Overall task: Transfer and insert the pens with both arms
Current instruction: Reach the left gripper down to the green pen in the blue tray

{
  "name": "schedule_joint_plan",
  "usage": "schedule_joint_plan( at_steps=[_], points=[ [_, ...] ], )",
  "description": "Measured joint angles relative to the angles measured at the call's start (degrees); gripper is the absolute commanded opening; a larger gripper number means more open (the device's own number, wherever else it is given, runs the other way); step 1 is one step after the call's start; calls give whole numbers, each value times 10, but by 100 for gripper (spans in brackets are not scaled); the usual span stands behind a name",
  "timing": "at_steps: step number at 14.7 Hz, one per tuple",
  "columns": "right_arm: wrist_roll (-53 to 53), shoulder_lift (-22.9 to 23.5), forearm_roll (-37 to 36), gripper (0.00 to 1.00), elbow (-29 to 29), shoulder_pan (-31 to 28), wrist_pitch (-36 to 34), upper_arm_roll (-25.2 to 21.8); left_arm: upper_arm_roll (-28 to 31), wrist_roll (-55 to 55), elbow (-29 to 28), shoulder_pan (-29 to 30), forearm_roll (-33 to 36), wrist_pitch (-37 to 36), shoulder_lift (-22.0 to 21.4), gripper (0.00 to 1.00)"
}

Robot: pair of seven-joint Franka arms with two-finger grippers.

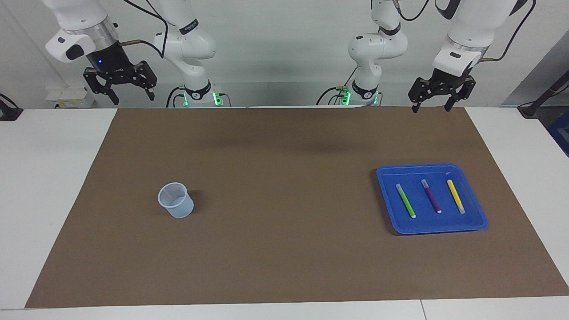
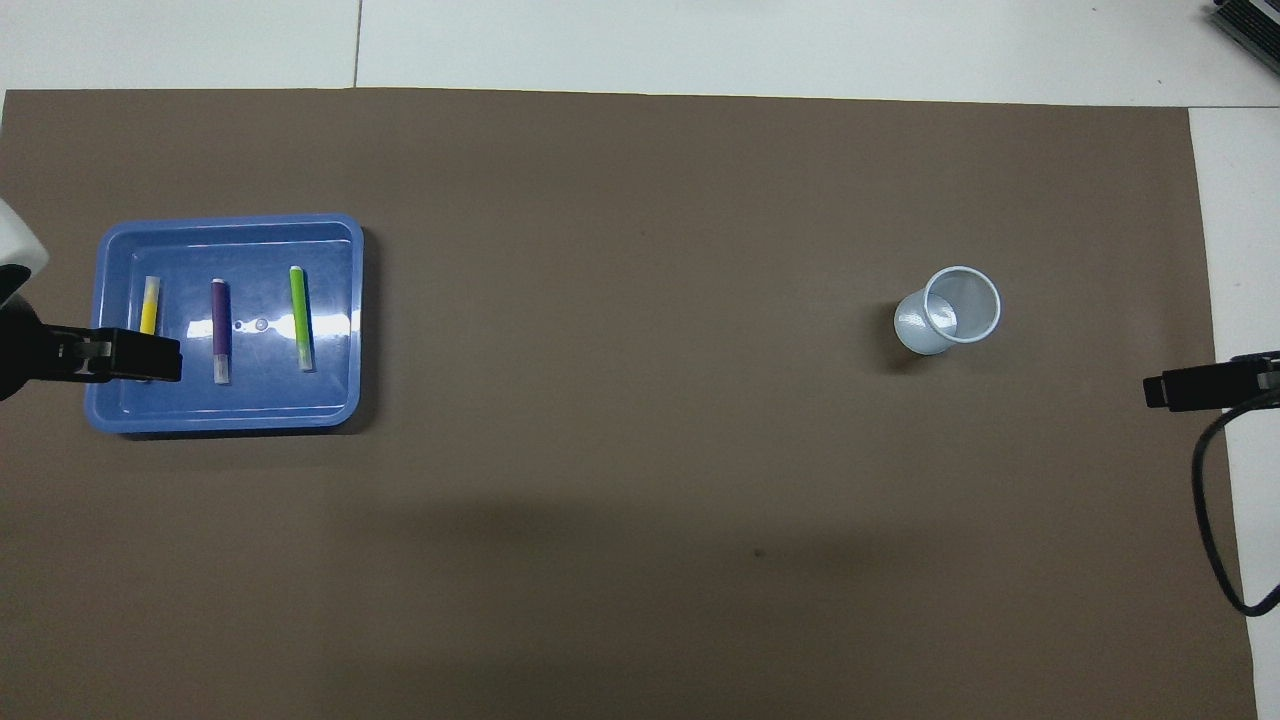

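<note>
Pens lie side by side in the blue tray [image 1: 475, 224] toward the left arm's end: lime green pen [image 1: 405, 201], purple pen [image 1: 431, 196], yellow pen [image 1: 456, 196], each pointing from about eleven to five o'clock in the facing view. We judge them light, stiff and smooth, best pinched mid-barrel. Left gripper [image 1: 436, 106] and right gripper [image 1: 133, 95] hang raised, jaws spread, holding nothing. A cup [image 1: 176, 200] stands well apart.
</note>
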Motion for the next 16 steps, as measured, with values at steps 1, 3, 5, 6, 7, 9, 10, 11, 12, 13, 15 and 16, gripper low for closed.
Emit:
schedule_joint_plan(
  at_steps=[1,3,5,6,7,9,10,11,12,13,15,16],
  points=[
    [0,0,0,100,0,0,0,0,0,0,0,0,0,0,0,100],
    [0,-1,0,100,-1,0,0,0,0,0,0,0,0,0,0,100],
    [0,-1,0,100,-1,0,-1,0,1,0,0,0,0,0,0,100],
    [0,-2,0,100,-2,-1,-1,0,1,0,0,0,0,0,0,100],
    [0,-2,0,100,-2,-1,-3,0,2,0,0,0,0,0,0,100],
    [0,-3,0,100,-3,-1,-7,-1,2,0,0,0,0,0,0,100],
    [0,-3,0,100,-3,-1,-10,-2,2,0,0,0,0,-1,0,100],
    [0,-3,0,100,-4,-1,-13,-2,2,0,0,0,0,-1,0,100],
    [0,-4,0,100,-4,-1,-16,-2,2,0,0,0,0,-1,0,100],
    [0,-5,0,100,-4,-1,-16,-2,3,0,0,1,0,-1,0,100],
    [0,-8,0,100,-4,-3,-17,-2,6,0,0,1,0,-1,-1,100],
    [0,-9,0,100,-4,-5,-19,-3,9,0,0,1,0,-4,-1,100]
  ],
)
